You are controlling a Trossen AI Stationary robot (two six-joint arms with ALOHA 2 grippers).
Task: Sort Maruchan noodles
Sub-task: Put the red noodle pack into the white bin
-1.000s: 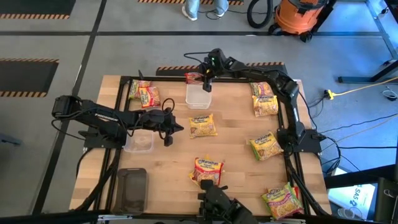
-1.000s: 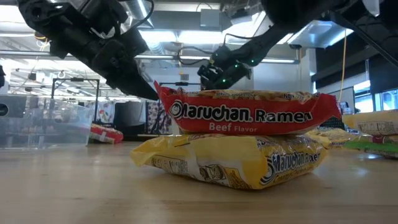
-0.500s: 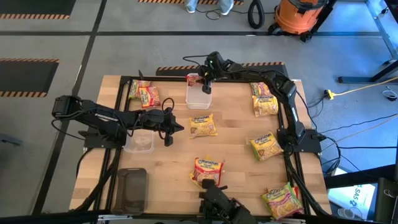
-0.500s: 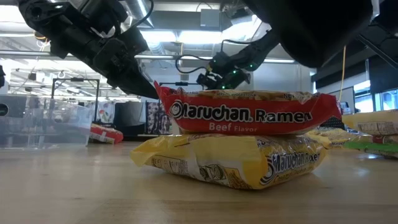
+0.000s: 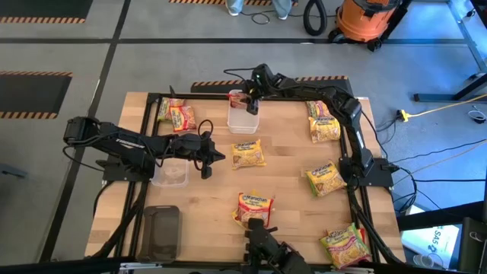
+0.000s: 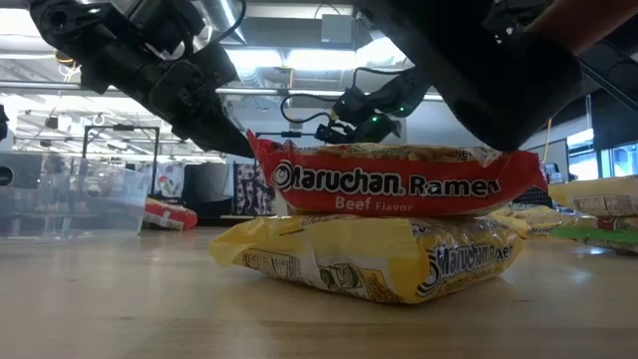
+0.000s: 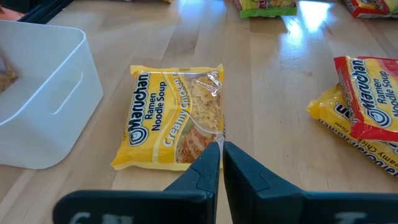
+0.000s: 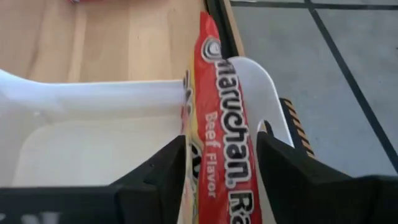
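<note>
From above, the right gripper (image 5: 252,101) hangs at the far rim of a white bin (image 5: 243,118), apparently to drop a red packet (image 5: 238,95) in; the left gripper (image 5: 207,160) waits beside a yellow packet (image 5: 248,153) mid-worktop (image 5: 289,183). The low view adds only a stacked pair (image 6: 389,224) up close. The left wrist view shows its fingers pressed together — empty. The right wrist view alone shows the beef packet (image 8: 219,149) upright between spread fingers (image 8: 158,168), over the bin — whether gripped, unclear.

red beef packet (image 8: 219,130) | upright, edge-on | others (image 5: 248,154) flat, scattered
</note>
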